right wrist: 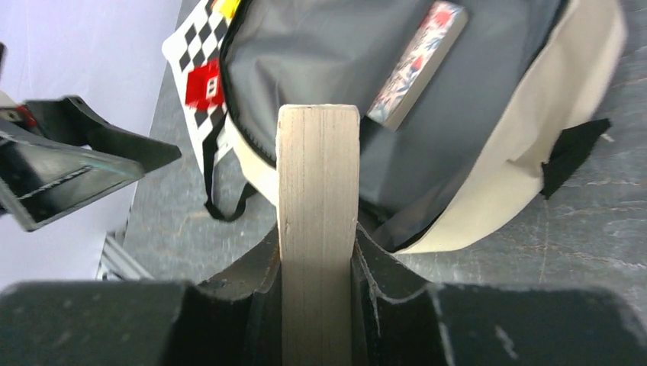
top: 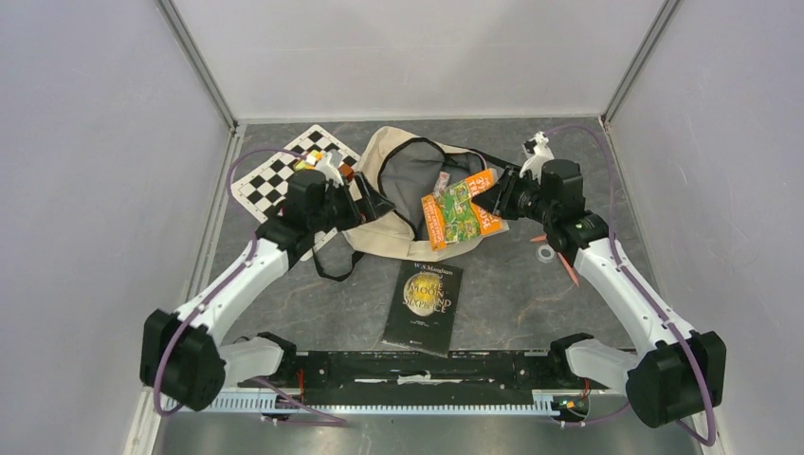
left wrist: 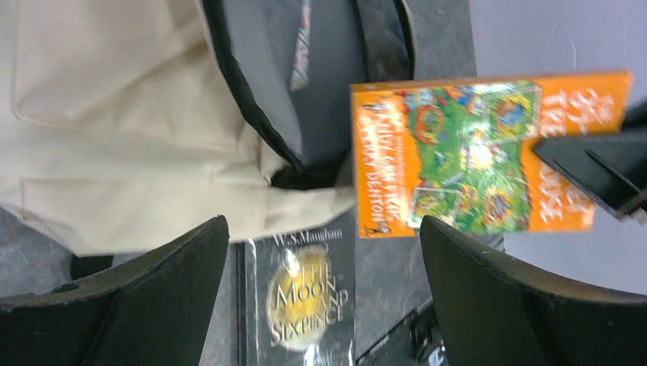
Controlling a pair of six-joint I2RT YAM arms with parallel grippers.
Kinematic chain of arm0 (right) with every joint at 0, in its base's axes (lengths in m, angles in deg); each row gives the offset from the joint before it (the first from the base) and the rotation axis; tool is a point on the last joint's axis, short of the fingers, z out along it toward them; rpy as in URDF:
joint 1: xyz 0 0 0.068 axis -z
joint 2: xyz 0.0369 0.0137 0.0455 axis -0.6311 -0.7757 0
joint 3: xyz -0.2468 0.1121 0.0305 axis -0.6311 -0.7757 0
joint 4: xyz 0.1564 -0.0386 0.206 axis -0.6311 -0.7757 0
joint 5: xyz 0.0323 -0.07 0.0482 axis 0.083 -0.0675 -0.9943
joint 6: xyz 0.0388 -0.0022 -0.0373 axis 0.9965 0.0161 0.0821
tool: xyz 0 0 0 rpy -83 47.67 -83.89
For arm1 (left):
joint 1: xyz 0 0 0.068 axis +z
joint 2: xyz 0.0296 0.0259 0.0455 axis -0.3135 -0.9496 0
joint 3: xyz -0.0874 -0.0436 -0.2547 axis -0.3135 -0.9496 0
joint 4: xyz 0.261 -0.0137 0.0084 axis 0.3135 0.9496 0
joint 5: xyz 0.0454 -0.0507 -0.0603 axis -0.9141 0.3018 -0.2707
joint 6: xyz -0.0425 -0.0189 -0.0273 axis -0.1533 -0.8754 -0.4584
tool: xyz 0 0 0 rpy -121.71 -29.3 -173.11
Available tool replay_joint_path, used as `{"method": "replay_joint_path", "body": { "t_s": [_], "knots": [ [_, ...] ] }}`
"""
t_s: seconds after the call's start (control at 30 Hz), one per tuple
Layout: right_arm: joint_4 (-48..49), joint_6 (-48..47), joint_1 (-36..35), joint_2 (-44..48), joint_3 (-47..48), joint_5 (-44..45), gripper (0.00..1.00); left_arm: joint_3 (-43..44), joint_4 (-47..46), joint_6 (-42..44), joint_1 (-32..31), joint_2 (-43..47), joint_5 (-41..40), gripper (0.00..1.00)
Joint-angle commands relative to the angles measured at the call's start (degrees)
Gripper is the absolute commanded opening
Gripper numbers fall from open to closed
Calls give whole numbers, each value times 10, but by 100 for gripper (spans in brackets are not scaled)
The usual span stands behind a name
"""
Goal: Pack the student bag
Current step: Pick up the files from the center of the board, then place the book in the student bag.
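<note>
Right hand (top: 500, 195) clenched on orange book (top: 462, 210), holding it over right rim of bag (top: 384, 152). Left hand (top: 372, 205) released, empty, at bag's left edge. Bag lies open, far centre of desk (top: 512, 294), between both hands.

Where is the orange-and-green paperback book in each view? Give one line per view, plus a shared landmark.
Top external: paperback book right of centre, at the mouth of the cream canvas backpack.
Left wrist: upper right, cover showing.
Right wrist: centre, edge-on, in the right gripper.
Shared landmark: the backpack.
</note>
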Motion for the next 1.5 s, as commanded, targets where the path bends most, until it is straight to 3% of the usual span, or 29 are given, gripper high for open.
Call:
{"method": "replay_joint_path", "body": {
  "t_s": [0.0,0.27,0.43,0.53,0.63,0.77,0.87,0.93,1.23,1.47],
  "knots": [
    [58,70,13,5,50,95,0,40,-118,-47,33,-81,-8,100],
    [70,133,20,-3,56,211,0,113,-138,-14,56,-225,-5,100],
    [71,172,20,-46,62,213,0,190,-126,3,56,-318,34,100],
    [66,192,21,-69,65,208,0,224,-109,15,57,-360,43,94],
    [58,204,20,-77,63,215,0,254,-76,29,57,-391,59,78],
    [55,214,20,-73,52,235,0,264,-70,37,57,-400,60,46],
    [54,214,20,-75,53,227,0,273,-74,38,57,-389,79,15],
    [54,218,20,-73,58,205,0,282,-73,34,57,-370,89,3],
    [100,263,19,-67,41,180,0,307,-78,6,58,-293,118,2],
    [162,302,10,-139,57,149,0,308,-76,-1,58,-290,127,2]
  ]
}}
